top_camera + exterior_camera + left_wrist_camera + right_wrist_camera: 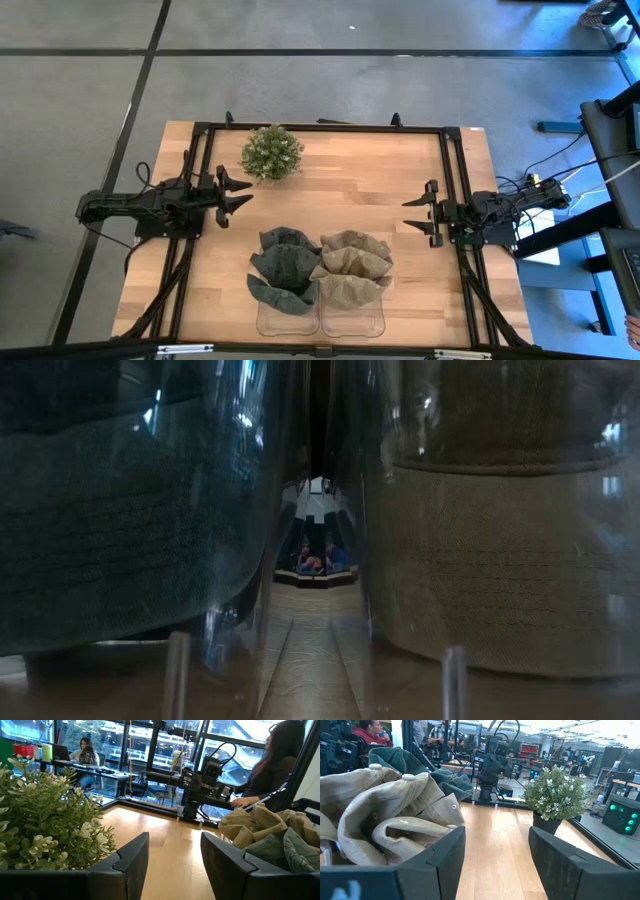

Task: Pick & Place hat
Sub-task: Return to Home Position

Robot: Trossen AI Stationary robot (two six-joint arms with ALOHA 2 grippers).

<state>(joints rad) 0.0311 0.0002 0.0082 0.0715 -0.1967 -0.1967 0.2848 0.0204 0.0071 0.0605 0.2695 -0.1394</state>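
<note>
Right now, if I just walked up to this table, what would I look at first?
Probably the two heaps at the near edge of the table: dark caps spilling from the left clear bin and tan caps from the right clear bin. Then the little leafy plant farther back. The left gripper and right gripper wait at the sides, fingers open.

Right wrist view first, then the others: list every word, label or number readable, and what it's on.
No text is readable in any view.
Pale marks on a finger of the right end effector: too blurred to read.
Green lit panels: too small.
</note>
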